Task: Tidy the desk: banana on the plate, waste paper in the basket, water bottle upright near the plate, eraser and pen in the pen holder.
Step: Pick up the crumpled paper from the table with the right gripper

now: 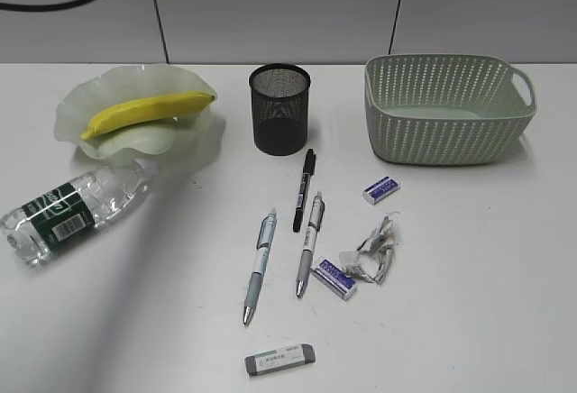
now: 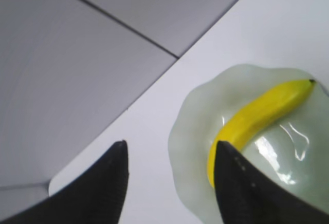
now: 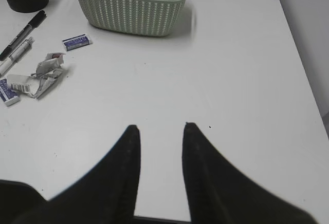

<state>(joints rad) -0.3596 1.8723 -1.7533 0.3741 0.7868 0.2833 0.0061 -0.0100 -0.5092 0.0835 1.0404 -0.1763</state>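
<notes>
The banana (image 1: 149, 112) lies in the pale green ruffled plate (image 1: 77, 105) at the back left; both also show in the left wrist view (image 2: 267, 108), plate rim (image 2: 190, 131). The water bottle (image 1: 77, 205) lies on its side on the desk (image 1: 478, 303), front left of the plate. The black mesh pen holder (image 1: 279, 109) stands mid-back, the basket (image 1: 448, 109) back right. Three pens (image 1: 304, 187) (image 1: 260, 265) (image 1: 310, 242), three erasers (image 1: 381, 189) (image 1: 334, 278) (image 1: 280, 359) and the waste paper (image 1: 377, 251) lie mid-desk. My left gripper (image 2: 169, 144) is open and empty above the plate's edge. My right gripper (image 3: 159, 127) is open and empty over bare desk.
A grey panelled wall (image 1: 288, 5) runs behind the desk. The desk's right edge (image 3: 303, 70) and near edge show in the right wrist view. Neither gripper's jaws show in the exterior view.
</notes>
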